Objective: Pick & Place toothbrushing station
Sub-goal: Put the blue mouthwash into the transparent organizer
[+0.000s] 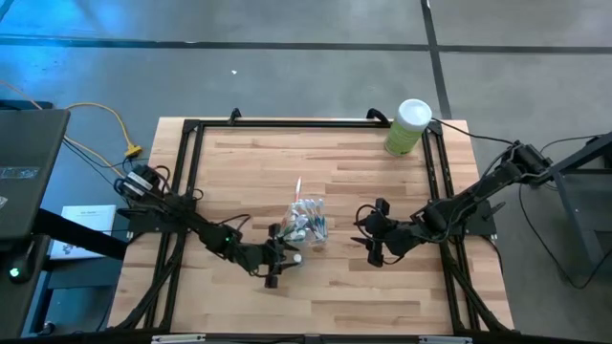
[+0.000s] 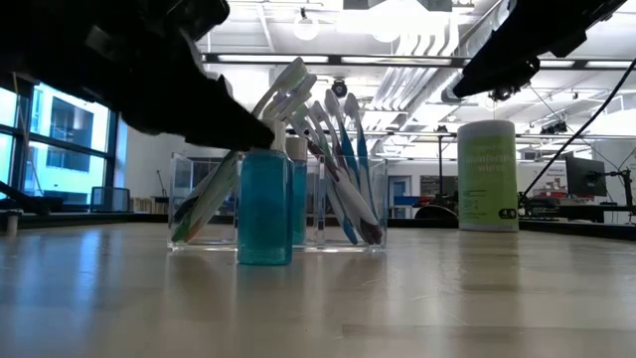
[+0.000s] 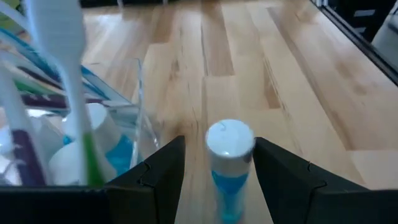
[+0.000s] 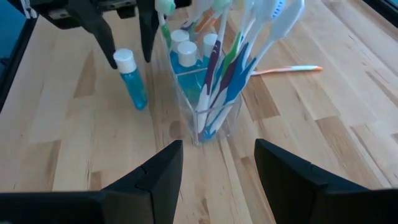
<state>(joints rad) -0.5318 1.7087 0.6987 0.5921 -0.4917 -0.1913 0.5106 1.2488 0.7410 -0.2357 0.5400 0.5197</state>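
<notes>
The clear holder [image 1: 311, 225] stands at the table's middle, with several pastel toothbrushes and white-capped blue tubes in it; it also shows in the low view [image 2: 333, 221] and the right wrist view [image 4: 217, 115]. One small blue tube with a white cap [image 3: 229, 155] stands upright on the table beside the holder's near-left side. My left gripper [image 1: 287, 256] is open, with one finger on either side of the tube's cap. My right gripper [image 1: 361, 237] is open and empty, to the holder's right, pointing at it. My left gripper comes level from the table's left, and its fingers [image 3: 163, 168] stand on either side of the tube's white cap [image 3: 230, 138]. I cannot tell whether a finger touches the cap. The tube stands upright, its bottom on the table [image 2: 265, 254].
One orange-and-white toothbrush [image 4: 287, 70] lies flat on the table beyond the holder. A tall green canister with a white lid [image 1: 409, 126] stands at the far right corner. A black frame [image 1: 191, 153] runs along the table's edges. Cables lie at the left.
</notes>
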